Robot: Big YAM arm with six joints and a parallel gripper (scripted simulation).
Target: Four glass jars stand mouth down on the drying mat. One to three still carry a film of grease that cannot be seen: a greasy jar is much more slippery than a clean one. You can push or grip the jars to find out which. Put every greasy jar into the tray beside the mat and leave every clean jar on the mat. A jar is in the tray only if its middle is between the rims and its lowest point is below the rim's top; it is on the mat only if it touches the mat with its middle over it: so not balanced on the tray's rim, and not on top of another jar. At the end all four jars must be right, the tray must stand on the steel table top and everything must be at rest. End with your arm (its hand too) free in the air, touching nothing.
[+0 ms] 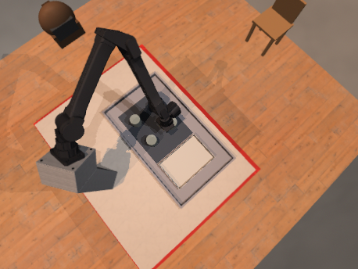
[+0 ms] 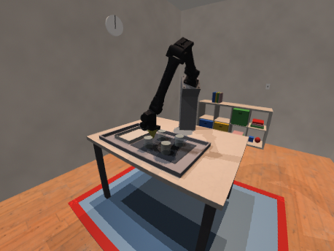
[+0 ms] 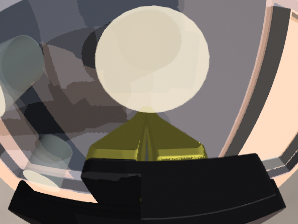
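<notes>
So, this looks like the testing stage — the end effector (image 1: 165,124) (image 2: 153,135) (image 3: 146,112) is down among the glassware, fingers pressed together on nothing, tips right at the edge of the tray-side jar (image 1: 174,122) (image 2: 147,140) (image 3: 152,59). Touching or a whisker off? Can't tell from here. The next move, I'd judge, is a gentle, low nudge: see how readily that jar slides, then compare it with its neighbours. Push too high and it could tip; push too far and it may knock the rim. And the containers: the pale tray (image 1: 196,173) (image 2: 133,136) sits beside the dark mat (image 1: 164,146) (image 2: 179,157), with no jar inside, so nothing has been sorted into it. All four jars are over on the mat, apart from one another: the tested one, a near-base one by the tray (image 1: 151,139) (image 2: 161,133), the other near-base one (image 1: 134,119) (image 2: 179,140), and a far-corner one (image 2: 165,147), which the arm hides from above. Which are greasy? Looks won't say — any slippery one will need the fingers opened and a firm, careful grip.
</notes>
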